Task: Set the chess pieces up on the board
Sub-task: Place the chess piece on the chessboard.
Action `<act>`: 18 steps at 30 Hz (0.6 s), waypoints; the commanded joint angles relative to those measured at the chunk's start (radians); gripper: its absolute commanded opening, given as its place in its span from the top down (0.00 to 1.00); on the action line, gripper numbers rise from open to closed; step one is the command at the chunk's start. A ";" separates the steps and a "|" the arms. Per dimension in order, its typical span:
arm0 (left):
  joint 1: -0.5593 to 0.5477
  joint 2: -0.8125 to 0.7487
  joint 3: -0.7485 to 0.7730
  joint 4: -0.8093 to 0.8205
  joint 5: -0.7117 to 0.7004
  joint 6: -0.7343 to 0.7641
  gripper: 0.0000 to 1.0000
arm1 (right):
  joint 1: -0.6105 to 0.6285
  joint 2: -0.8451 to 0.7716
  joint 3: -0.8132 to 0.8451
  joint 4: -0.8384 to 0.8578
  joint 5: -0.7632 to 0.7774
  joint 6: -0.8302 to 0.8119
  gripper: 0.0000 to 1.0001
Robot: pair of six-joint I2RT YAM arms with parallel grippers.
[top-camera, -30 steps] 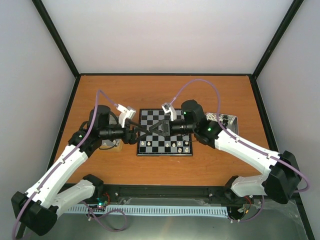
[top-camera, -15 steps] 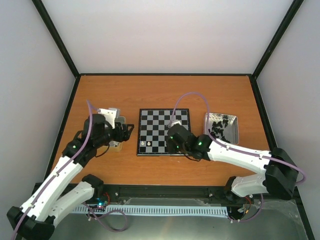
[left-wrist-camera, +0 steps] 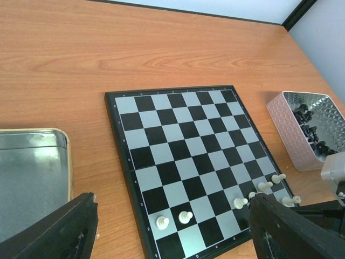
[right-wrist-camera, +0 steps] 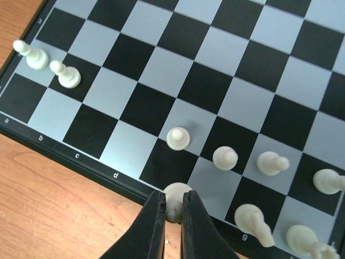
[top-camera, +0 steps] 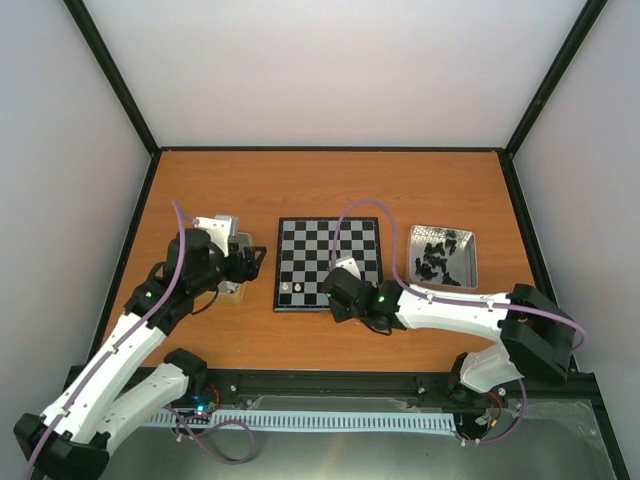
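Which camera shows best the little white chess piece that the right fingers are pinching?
The right wrist view: the white piece sits close up, pinched between the right fingers. From the top view, the right arm covers it. In the left wrist view I cannot pick it out.

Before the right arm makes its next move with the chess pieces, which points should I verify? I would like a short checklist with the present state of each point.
1. Grip of the right gripper on the white piece: ok, shut on it.
2. Held piece resting on the board: cannot tell, the gripper hides its base.
3. Nearest pawn apart from that gripper: ok.
4. The left gripper off the board: ok, open, beside its left edge.
5. The black pieces set up: not ok, they lie in the tin.
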 commanded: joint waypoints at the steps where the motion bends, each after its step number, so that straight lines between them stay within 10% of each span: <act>1: -0.006 -0.010 0.009 0.016 -0.002 0.002 0.23 | 0.009 0.021 -0.025 0.068 -0.037 0.029 0.97; 18: -0.006 -0.027 -0.003 0.026 0.017 0.000 0.22 | 0.009 0.055 -0.031 0.097 0.045 0.079 0.97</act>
